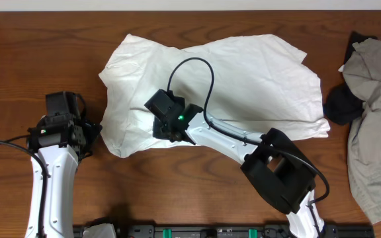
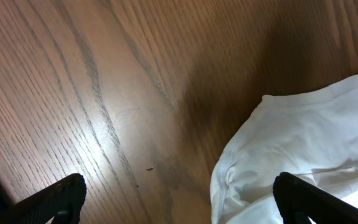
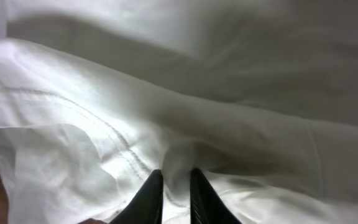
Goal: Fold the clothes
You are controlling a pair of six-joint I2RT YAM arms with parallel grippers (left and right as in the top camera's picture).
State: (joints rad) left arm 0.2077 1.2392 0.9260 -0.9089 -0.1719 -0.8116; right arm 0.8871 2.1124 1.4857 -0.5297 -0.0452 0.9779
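The white T-shirt [image 1: 243, 79] lies crumpled and partly folded across the middle of the wooden table, plain side up, no lettering showing. My right gripper [image 1: 174, 135] sits on its lower left part, fingers nearly together with no cloth gripped between them [image 3: 175, 180]. My left gripper [image 1: 92, 137] is open and empty, just left of the shirt's lower left edge, above bare wood. In the left wrist view the shirt's edge [image 2: 303, 155] lies at the right, near the right finger; the jaws [image 2: 179, 199] are spread wide.
A heap of grey-beige clothing [image 1: 376, 112] with a dark garment [image 1: 341, 106] lies at the right edge of the table. Bare wood [image 1: 177, 185] runs along the front and the left of the shirt.
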